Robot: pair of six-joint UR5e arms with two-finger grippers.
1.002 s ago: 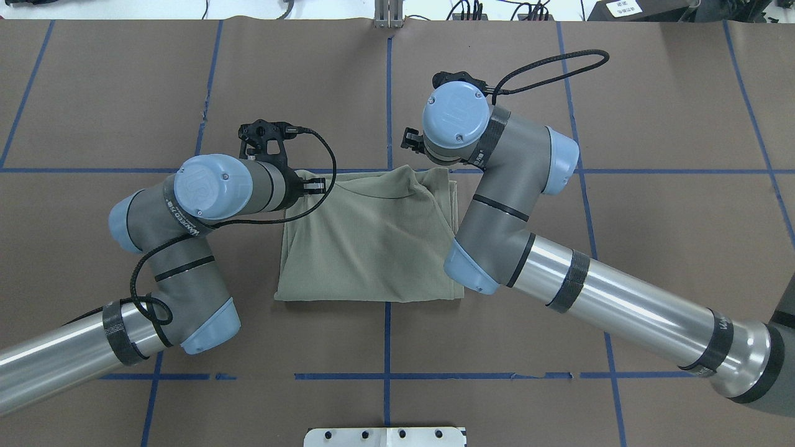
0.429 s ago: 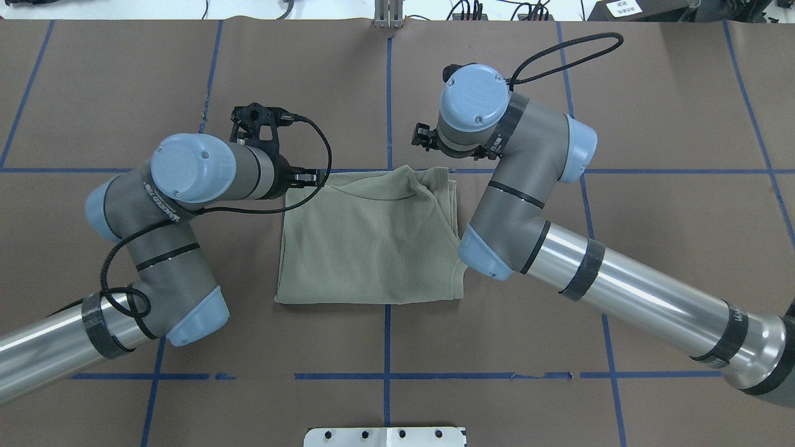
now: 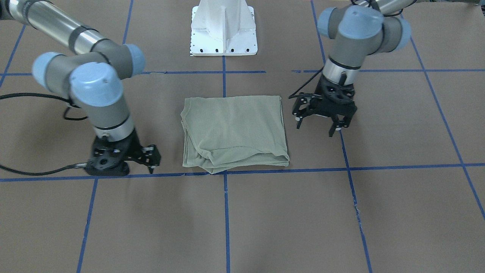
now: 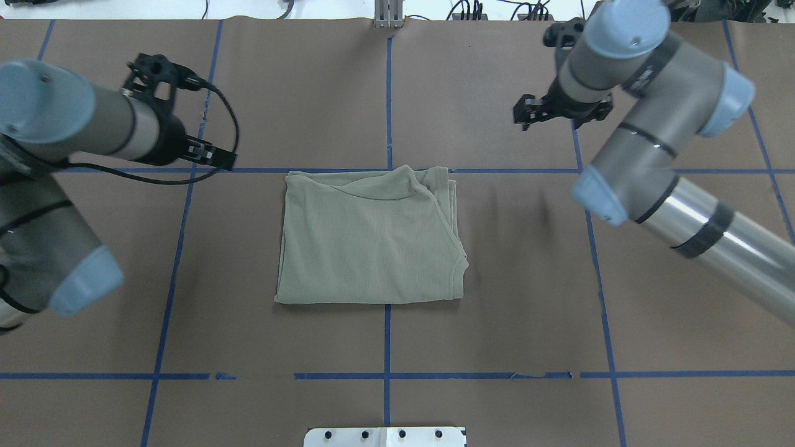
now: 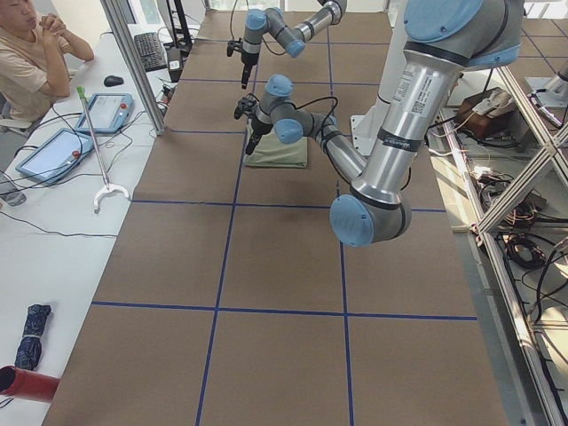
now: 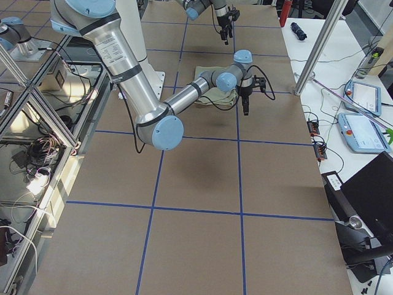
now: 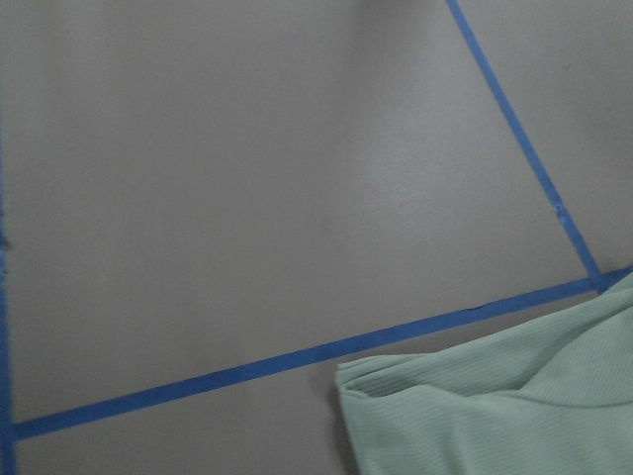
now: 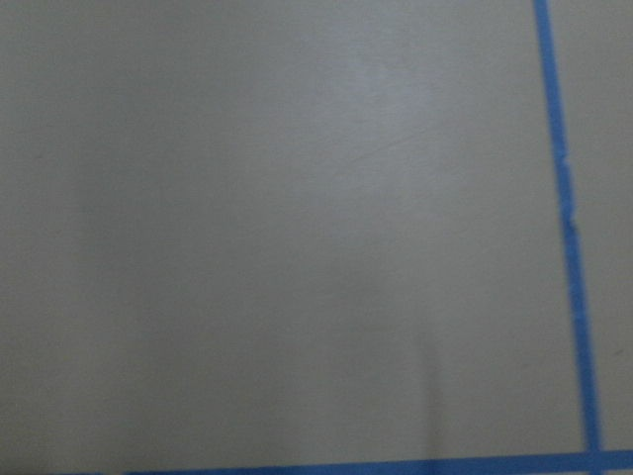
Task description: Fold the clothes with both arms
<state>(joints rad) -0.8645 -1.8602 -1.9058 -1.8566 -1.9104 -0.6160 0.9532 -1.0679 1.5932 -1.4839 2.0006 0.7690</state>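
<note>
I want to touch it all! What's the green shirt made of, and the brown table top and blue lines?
The green shirt looks like soft, matte knit cloth: fine ribs, floppy folds. The brown table top seems a matte paper or fabric sheet; I can't tell which. The blue lines look like stuck-on tape, torn in spots.

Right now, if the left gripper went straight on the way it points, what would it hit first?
Probably the bare table: the left gripper points down beside the shirt, clear of its edge, near a blue tape line. Nothing else shows beneath it.
</note>
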